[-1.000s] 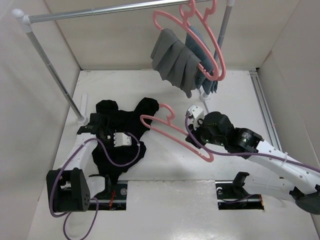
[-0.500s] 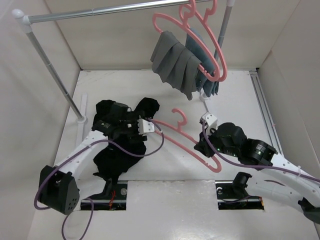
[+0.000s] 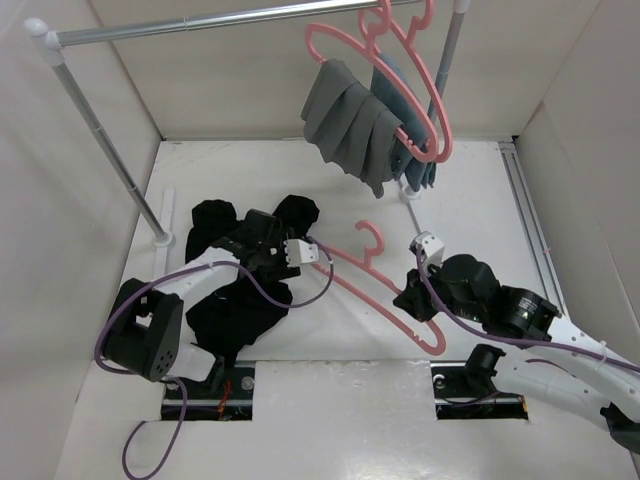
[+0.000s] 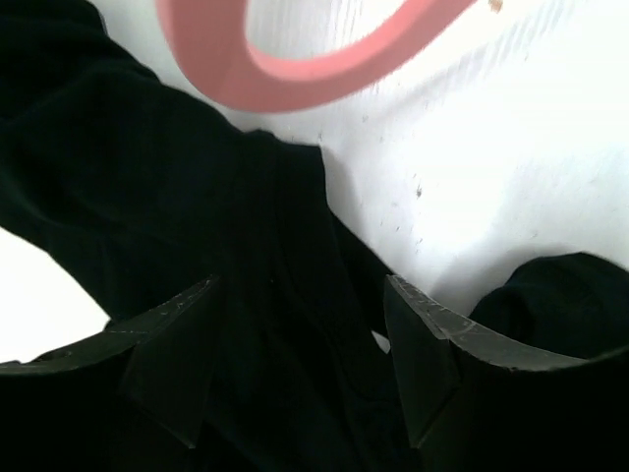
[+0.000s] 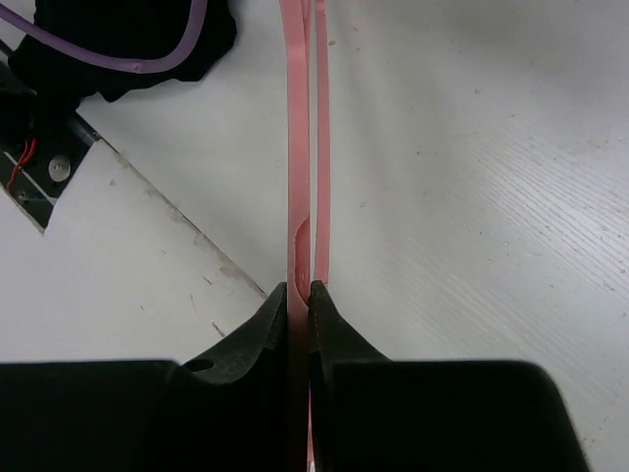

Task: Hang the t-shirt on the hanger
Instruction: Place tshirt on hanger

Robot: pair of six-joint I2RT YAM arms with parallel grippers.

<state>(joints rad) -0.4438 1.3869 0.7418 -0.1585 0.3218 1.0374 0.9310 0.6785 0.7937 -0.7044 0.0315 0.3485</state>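
1. Centrally, the hanger (image 3: 366, 258) was held slantwise above the white table (image 3: 480, 190). It was a slim pink plastic frame with its curved hook toward the far side.
2. The right gripper (image 5: 300, 290) was clamped on one thin bar of the hanger toward its near right end, with dark fingers pressed to either side of the pink strip.
3. The t-shirt (image 3: 232, 318), black, soft and rumpled, lay heaped left of the hanger, partly under the left arm.
4. The left gripper (image 4: 300, 285) hung with jaws spread wide over the dark folds, grasping nothing. Whether its tips touched the cloth could not be told.
5. The hanger's rounded left end sat just beside the fabric's edge.
6. Far off, a metal rail (image 3: 200, 22) carried two more pink hangers, one with a pleated grey garment (image 3: 345, 115) and one with a blue garment (image 3: 392, 85) behind it.
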